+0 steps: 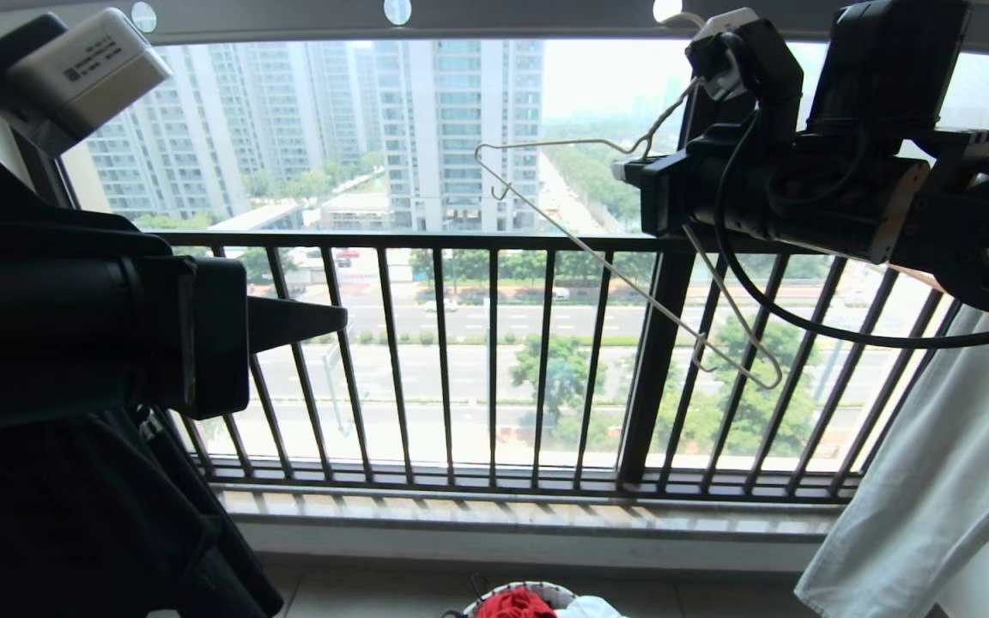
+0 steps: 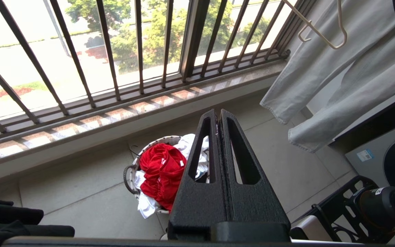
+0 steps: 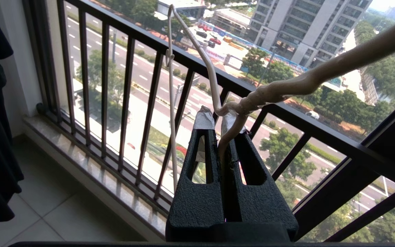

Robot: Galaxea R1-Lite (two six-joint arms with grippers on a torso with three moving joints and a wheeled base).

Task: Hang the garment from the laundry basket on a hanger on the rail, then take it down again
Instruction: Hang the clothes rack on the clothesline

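The red garment (image 2: 159, 171) lies bunched on white laundry in the laundry basket (image 2: 129, 171) on the floor, and both just show at the head view's lower edge: garment (image 1: 516, 605), basket (image 1: 546, 589). My right gripper (image 3: 218, 120) is shut on the pale wire hanger (image 3: 269, 96) just below its twisted neck. It holds the bare hanger (image 1: 597, 259) tilted in front of the window, close under the rail (image 1: 494, 19). The hanger's hook end is partly hidden behind my right arm. My left gripper (image 2: 218, 115) is shut on nothing, raised high over the basket, at the left in the head view (image 1: 340, 322).
A dark barred window railing (image 1: 494, 245) runs across in front, with a stone sill below. A pale grey-green garment (image 1: 932, 515) hangs at the right. A black garment (image 1: 74, 515) hangs at the left under my left arm. A washing machine (image 2: 389, 157) stands at the right.
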